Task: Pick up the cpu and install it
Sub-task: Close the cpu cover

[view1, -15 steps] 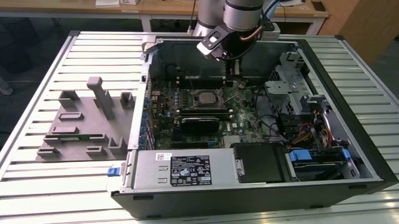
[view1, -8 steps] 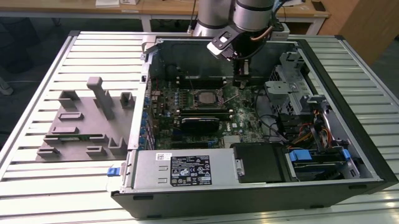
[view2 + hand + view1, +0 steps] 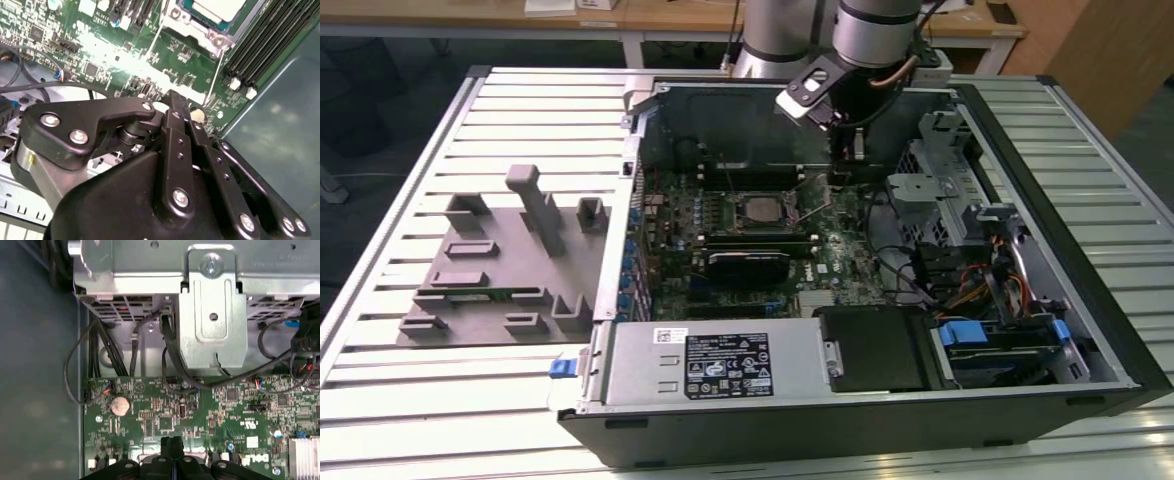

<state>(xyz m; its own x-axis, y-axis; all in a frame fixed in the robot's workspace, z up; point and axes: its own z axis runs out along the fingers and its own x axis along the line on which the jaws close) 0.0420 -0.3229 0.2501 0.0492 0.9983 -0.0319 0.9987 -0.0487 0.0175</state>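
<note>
The cpu (image 3: 759, 208) lies flat in its socket on the green motherboard (image 3: 841, 265) of the open computer case. Its pale silver top shows in the second wrist view (image 3: 216, 7), framed by the metal socket bracket. My gripper (image 3: 841, 176) hangs inside the case just to the exterior view's right of the socket, close above the board. Its black fingers are shut against each other with nothing seen between them in both wrist views (image 3: 173, 96) (image 3: 172, 441). A thin wire socket lever (image 3: 216, 75) runs past the fingertips.
A black finned block (image 3: 747, 265) sits below the socket. Memory slots (image 3: 260, 45), a drive cage (image 3: 945, 180) with cables (image 3: 172, 360) and a power supply (image 3: 707, 365) crowd the case. A grey fixture with upright blocks (image 3: 500, 265) lies on the slatted table at the exterior view's left.
</note>
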